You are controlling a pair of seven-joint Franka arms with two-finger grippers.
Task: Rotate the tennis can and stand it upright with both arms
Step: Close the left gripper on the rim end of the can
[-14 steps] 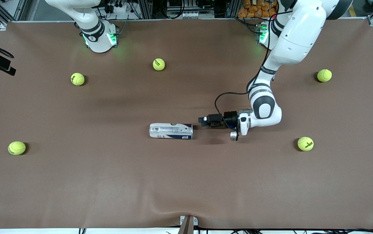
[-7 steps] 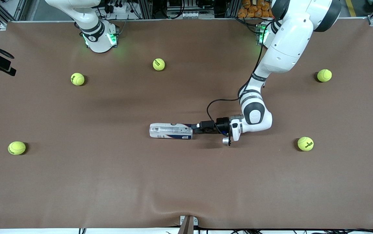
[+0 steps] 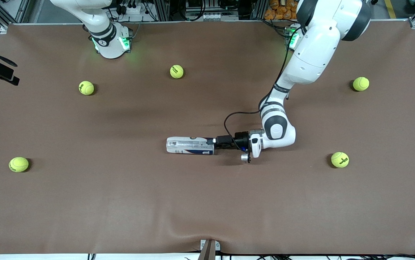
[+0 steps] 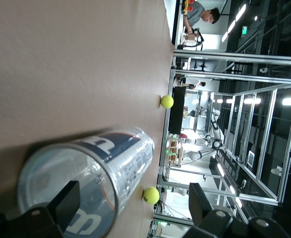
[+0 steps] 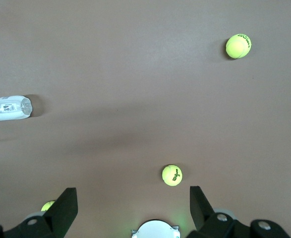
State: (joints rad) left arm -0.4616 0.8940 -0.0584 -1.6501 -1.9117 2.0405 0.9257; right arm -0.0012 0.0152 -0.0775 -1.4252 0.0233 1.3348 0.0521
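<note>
The tennis can (image 3: 190,145) lies on its side on the brown table mat, mid-table, its long axis running between the two arms' ends. My left gripper (image 3: 213,141) is low at the can's end toward the left arm's end of the table, and it is open. In the left wrist view the can's clear end (image 4: 86,173) sits close in front of the open left gripper (image 4: 133,198), overlapping one finger (image 4: 66,206). My right gripper (image 5: 133,198) is open and empty, high above the table near its own base; it sees the can (image 5: 6,109) from afar. The right arm waits.
Several yellow-green tennis balls lie scattered on the mat: one (image 3: 176,71) and another (image 3: 86,87) near the right arm's base (image 3: 111,43), one (image 3: 18,164) at the right arm's end, and two (image 3: 360,83) (image 3: 339,159) at the left arm's end.
My left gripper has moved along the table toward the can, from a short gap away to right at its end. The can and the right arm have not moved.
</note>
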